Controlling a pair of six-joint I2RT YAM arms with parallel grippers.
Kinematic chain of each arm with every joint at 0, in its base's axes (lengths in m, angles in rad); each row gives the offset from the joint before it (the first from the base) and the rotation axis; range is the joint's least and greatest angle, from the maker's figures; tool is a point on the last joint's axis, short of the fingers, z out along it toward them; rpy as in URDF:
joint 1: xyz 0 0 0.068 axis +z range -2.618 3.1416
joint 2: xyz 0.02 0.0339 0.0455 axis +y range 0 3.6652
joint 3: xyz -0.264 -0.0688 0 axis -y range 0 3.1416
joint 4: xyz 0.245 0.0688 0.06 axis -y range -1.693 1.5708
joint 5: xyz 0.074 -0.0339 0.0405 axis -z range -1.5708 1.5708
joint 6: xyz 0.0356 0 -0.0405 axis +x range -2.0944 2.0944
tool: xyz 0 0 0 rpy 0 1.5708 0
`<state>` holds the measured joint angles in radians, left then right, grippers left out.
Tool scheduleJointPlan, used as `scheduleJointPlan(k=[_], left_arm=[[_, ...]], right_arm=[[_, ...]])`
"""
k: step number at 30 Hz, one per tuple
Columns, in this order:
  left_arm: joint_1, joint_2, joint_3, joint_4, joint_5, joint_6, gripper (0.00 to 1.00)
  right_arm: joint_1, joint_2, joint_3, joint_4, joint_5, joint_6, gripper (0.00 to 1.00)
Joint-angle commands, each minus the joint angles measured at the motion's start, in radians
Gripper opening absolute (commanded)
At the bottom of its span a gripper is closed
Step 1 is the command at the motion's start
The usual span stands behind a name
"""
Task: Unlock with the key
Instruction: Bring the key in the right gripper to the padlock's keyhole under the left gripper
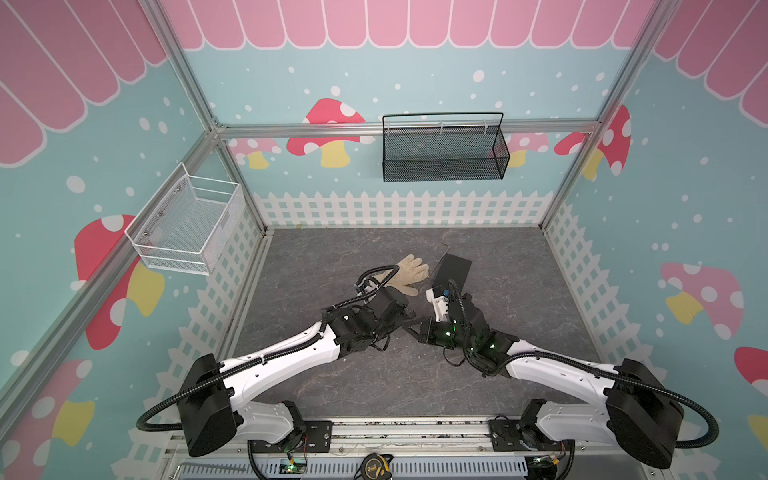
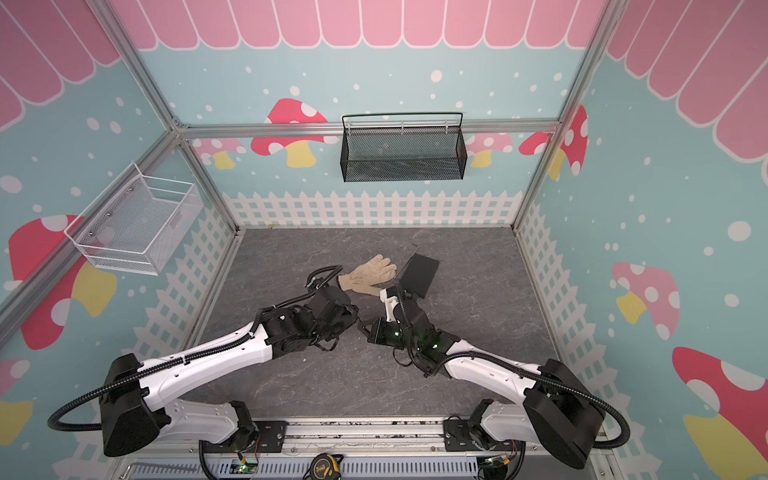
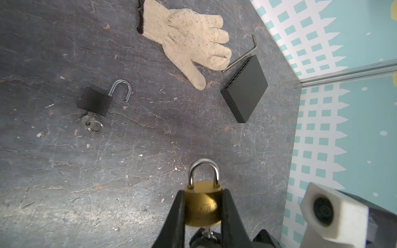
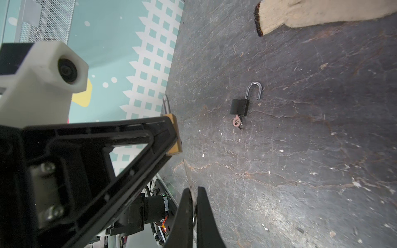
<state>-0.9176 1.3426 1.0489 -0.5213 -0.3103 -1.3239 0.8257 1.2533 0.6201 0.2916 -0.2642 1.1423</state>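
While the brass padlock [image 3: 202,209], shackle shut, is clamped by the left gripper [image 3: 203,193] over the table [image 3: 150,171], the key [image 3: 207,233] just short of its underside is pinched by the right gripper [image 4: 194,191]; beyond, a black padlock [image 3: 95,104] is seen lying open with a ringed key [image 3: 90,122] in it, then a glove [image 3: 189,40], hex key [image 3: 242,59] and black box [image 3: 245,90]

Enclosed cell with three printed walls [image 1: 374,83]: teal ground, white dots, red and pink mushrooms [image 1: 332,114]. A white picket fence [image 1: 395,208] is printed along the base, a pink scalloped band [image 1: 374,20] along the top. Aluminium frame rails [image 1: 291,129] run up the corners and across the back wall. Black mesh basket [image 1: 444,149] hangs on the back rail, white wire basket [image 1: 187,224] on the left wall. Worktop [image 1: 332,257] dark grey, stone-veined, scuffed, flecked with debris. Light even, soft.
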Motion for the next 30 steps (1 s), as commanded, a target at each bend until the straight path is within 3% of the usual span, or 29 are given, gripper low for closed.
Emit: scheduleJointPlan(k=[1, 17, 30], left_arm=[[0.006, 0.003, 0.022, 0.000, -0.033, 0.003, 0.00], [0.006, 0.011, 0.023, 0.006, -0.039, 0.004, 0.00], [0.006, -0.011, 0.012, 0.029, 0.012, 0.002, 0.00]], right_arm=[[0.007, 0.017, 0.024, 0.040, 0.012, 0.025, 0.00], [0.010, 0.040, 0.033, 0.083, -0.025, 0.023, 0.00], [0.007, 0.041, 0.028, 0.101, 0.033, 0.041, 0.00]])
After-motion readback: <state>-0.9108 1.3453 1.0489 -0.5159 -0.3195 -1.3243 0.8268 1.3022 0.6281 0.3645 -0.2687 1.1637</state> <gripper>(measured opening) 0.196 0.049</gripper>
